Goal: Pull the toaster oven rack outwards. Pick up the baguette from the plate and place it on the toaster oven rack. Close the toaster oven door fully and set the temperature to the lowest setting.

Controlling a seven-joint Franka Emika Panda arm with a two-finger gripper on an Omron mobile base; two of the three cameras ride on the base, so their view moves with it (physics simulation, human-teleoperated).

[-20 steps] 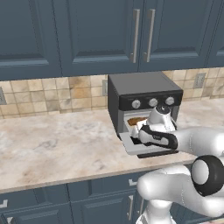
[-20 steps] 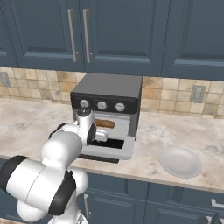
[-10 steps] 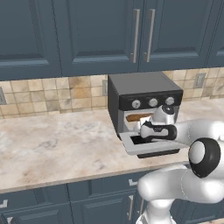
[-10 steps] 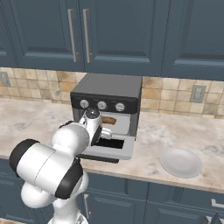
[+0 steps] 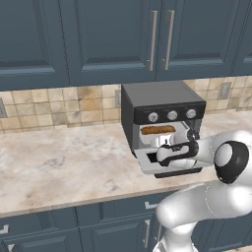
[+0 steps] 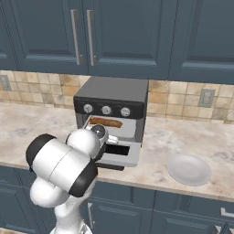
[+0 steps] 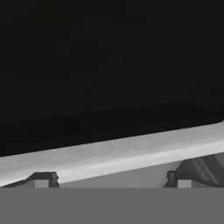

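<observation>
The toaster oven stands on the counter with its door folded down flat. The baguette lies inside the opening on the light grey rack. My gripper hovers low over the open door, near its front left part, with the arm reaching in from the right. In the hand view my gripper is open, its fingertips wide apart, and a light grey edge runs across just beyond them with darkness behind. The plate sits bare to the right.
Marble counter stretches to the left of the oven. Blue wall cabinets hang above and a tiled backsplash runs behind. My own elbow blocks the oven's lower left in the right base view.
My hand has slid a little right and lower over the open door. The elbow has swung round. The oven and plate stay put, but the baguette has moved deeper into the oven.
</observation>
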